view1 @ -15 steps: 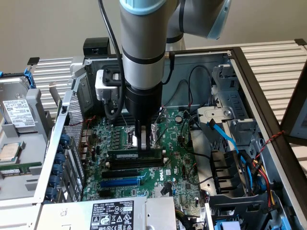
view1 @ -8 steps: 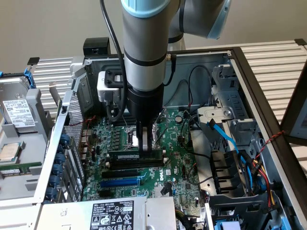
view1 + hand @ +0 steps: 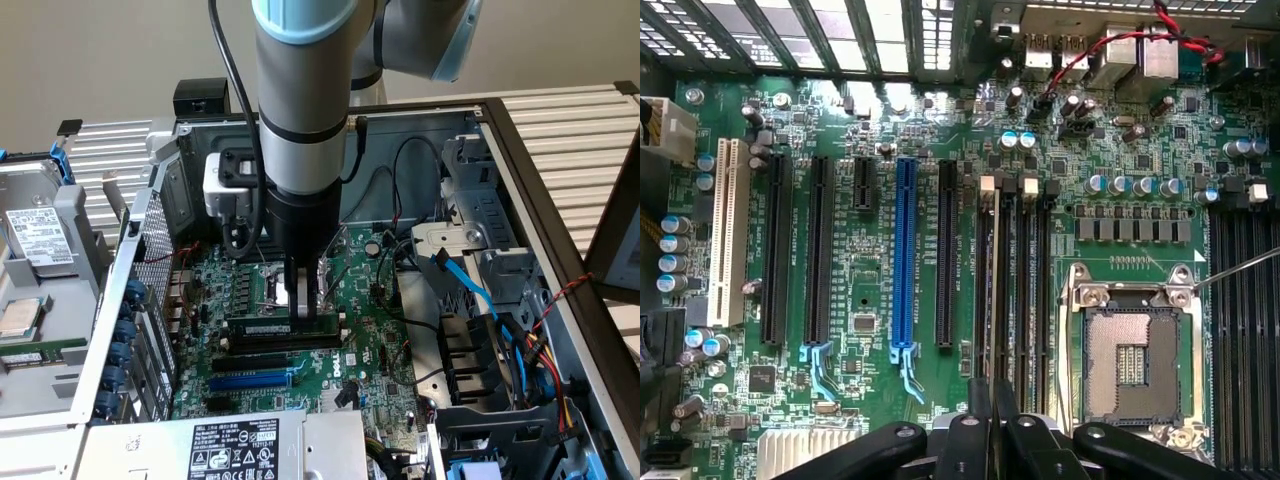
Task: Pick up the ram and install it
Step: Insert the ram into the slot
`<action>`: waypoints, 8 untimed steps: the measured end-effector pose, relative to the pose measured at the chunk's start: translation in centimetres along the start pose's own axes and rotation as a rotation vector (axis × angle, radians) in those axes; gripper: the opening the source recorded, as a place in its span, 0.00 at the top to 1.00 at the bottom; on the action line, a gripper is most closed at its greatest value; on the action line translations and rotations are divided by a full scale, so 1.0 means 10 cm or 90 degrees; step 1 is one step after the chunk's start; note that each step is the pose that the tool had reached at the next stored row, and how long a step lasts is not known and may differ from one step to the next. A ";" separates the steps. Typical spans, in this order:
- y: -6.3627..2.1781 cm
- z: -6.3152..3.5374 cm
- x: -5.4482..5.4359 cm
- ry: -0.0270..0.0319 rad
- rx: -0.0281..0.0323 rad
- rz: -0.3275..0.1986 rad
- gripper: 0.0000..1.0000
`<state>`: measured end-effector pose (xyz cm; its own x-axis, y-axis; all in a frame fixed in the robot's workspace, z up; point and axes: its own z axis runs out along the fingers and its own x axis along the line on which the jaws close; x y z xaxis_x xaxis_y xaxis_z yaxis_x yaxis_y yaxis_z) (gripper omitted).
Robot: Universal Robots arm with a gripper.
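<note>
The ram [image 3: 270, 328] is a long green stick with black chips and a white label. It stands on its long edge across the motherboard [image 3: 370, 350], right over the black memory slots beside the CPU socket [image 3: 272, 288]. My gripper [image 3: 305, 303] comes straight down on it and is shut on its top edge near the middle. In the wrist view the gripper [image 3: 992, 432] pinches the ram [image 3: 997, 300], seen edge-on as a thin strip in line with the memory slots [image 3: 1025, 290]. Whether the stick sits fully in a slot I cannot tell.
Black expansion slots [image 3: 275, 360] and a blue slot [image 3: 255, 381] lie just in front of the ram. Blue and black cables [image 3: 470, 285] crowd the exterior view's right. The power supply [image 3: 240, 445] is at the front, and a hard drive [image 3: 35, 240] lies outside the case on the left.
</note>
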<state>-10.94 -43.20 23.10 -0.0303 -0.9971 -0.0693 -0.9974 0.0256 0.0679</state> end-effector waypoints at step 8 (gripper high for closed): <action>-0.001 0.005 0.00 0.0004 0.0001 0.000 0.87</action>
<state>-10.94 -43.20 23.04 -0.0302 -0.9972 -0.0687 -0.9974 0.0255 0.0677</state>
